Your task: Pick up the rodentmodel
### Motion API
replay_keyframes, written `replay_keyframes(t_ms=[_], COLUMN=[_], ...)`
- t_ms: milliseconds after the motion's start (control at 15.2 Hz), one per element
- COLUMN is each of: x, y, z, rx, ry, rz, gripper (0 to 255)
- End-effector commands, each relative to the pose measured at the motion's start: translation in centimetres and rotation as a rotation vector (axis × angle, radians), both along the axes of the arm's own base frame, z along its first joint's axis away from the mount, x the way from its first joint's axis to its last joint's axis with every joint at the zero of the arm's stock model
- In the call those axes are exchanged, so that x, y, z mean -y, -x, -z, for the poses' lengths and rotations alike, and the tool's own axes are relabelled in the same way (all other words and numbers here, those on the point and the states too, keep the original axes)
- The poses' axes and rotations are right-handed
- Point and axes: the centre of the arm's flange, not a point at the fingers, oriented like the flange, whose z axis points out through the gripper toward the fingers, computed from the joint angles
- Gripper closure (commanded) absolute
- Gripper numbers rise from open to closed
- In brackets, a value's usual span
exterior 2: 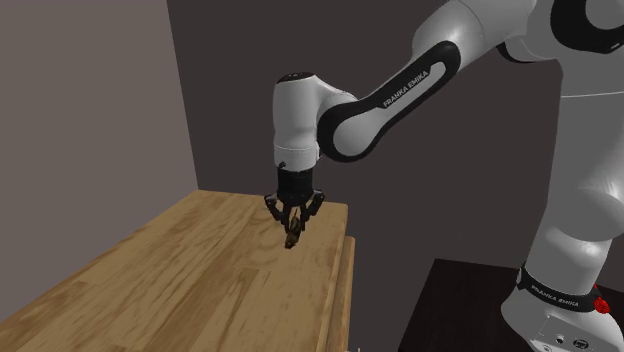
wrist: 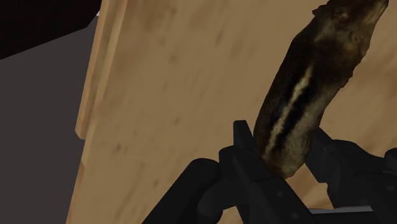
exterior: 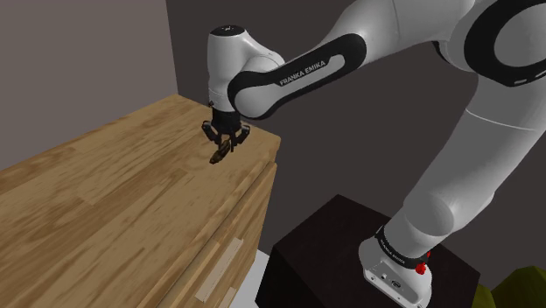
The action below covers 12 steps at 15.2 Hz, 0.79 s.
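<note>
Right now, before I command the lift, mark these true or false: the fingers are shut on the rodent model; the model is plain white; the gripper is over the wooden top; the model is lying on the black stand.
1. The gripper is shut on the rodent model. True: in the wrist view both black fingers clasp one end of it.
2. The rodent model is plain white. False: it is mottled brown with a pale stripe along its body.
3. The gripper is over the wooden top. True: it is near the corner at the shoulder view's right.
4. The rodent model is lying on the black stand. False: it hangs from the fingers over the wooden top, pointing downward.
</note>
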Motion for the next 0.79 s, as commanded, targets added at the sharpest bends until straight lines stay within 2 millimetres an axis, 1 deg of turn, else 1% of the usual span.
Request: replay_keyframes(t_ms=[0,594,726], x=[0.0,0.0,0.0], y=[0.0,0.0,0.0], z=[-1.0,-5.8,-5.8], rx=[-0.001,-0.001,-0.001], ry=[0.0,0.0,0.0], rz=[0.0,0.0,0.0], gripper=[255,255,255])
